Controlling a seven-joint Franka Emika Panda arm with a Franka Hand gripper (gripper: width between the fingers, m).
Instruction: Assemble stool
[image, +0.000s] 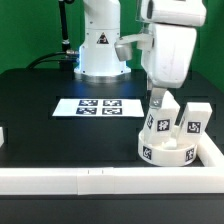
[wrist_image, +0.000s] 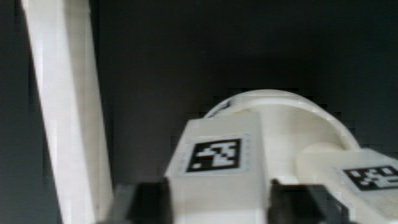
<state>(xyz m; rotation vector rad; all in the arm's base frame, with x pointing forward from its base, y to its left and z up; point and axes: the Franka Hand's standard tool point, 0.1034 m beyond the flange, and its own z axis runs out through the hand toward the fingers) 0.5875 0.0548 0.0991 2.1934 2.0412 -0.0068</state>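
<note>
Stool parts sat bunched toward the exterior view's right, in the near corner made by the white border bars (image: 100, 179). In that view the round seat (image: 170, 152) lay flat on the black table (image: 40, 120), its rim showing a square tag. One leg (image: 160, 122) stood upright on the seat's left part, and a second leg (image: 194, 119) stood just to the right of it, each with a tag on its face. Whether a third leg was there could not be told. The gripper (image: 160, 98) hung straight down over the left leg, with its fingers at the leg's top. How wide the jaws stood could not be told from this view. Farther back and to the left, the marker board (image: 98, 107) lay flat on the table, near the arm's base (image: 102, 55).

From the wrist view, the tagged leg (wrist_image: 222, 152) filled the middle, seen close between the dark fingers (wrist_image: 143, 200), which appeared to clasp it on both sides. Behind it curved the rounded white seat (wrist_image: 285, 105), and another tag (wrist_image: 374, 176) showed at the edge. A long border bar (wrist_image: 59, 100) ran alongside on the dark table.
</note>
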